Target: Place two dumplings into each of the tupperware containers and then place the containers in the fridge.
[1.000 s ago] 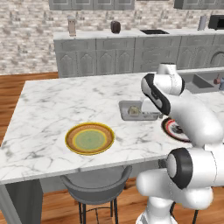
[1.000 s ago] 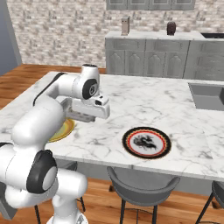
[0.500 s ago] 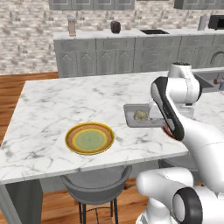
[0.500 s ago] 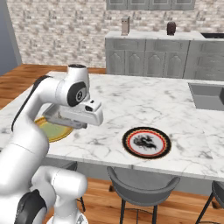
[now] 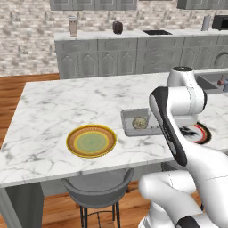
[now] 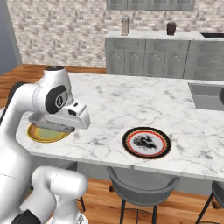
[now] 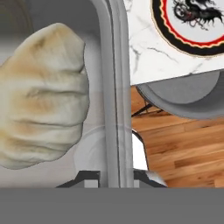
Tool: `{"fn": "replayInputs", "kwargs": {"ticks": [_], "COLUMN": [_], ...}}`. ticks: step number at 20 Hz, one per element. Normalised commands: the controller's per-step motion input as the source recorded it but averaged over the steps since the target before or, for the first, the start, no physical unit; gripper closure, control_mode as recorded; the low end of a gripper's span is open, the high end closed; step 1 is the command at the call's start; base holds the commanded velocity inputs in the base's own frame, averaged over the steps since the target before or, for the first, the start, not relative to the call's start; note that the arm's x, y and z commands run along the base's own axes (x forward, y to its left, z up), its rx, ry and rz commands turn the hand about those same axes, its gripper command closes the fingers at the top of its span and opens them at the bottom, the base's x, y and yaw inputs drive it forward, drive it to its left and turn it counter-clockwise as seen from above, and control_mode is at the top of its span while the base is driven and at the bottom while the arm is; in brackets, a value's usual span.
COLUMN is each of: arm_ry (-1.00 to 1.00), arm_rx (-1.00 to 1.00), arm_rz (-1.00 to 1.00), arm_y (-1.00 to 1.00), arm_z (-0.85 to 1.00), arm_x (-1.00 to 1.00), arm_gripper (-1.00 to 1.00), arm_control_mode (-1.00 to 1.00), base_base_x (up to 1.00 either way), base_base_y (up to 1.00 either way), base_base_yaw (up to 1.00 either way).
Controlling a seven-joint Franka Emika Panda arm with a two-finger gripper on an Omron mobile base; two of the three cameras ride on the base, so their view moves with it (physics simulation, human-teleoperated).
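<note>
My gripper (image 7: 116,179) is shut on the rim of one grey tupperware container (image 7: 114,87), held just over the island's front edge with wooden floor showing beneath its end. A pale crimped dumpling (image 7: 41,96) lies inside it. From the left base view the tupperware container (image 5: 130,126) with the dumpling (image 5: 140,122) sits beside my forearm, which hides the fingers. In the right base view the tupperware container (image 6: 46,121) hangs under the hand above the yellow plate. The fridge is out of view.
A yellow-orange plate (image 5: 91,141) lies near the island's front edge. A black-and-red plate (image 6: 146,142) lies to the right. Grey stools (image 6: 140,186) stand under the front edge. A sink (image 6: 210,96) is set in at the far right.
The arm has swung and carried the container with the dumpling from the middle of the island toward its front edge. The plates have not moved.
</note>
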Motion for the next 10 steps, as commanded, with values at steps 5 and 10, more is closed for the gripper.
{"fn": "replayInputs", "kwargs": {"ticks": [5, 10], "arm_ry": [-0.07, 0.0], "arm_rx": [0.0, 0.0], "arm_rz": [0.0, 0.0], "arm_y": [0.0, 0.0], "arm_z": [0.19, 0.14], "arm_x": [-0.52, -0.24], "arm_gripper": [1.0, 1.0], "arm_control_mode": [-1.0, -1.0], "base_base_x": [0.0, 0.0], "base_base_y": [0.0, 0.0], "base_base_yaw": [0.0, 0.0]}}
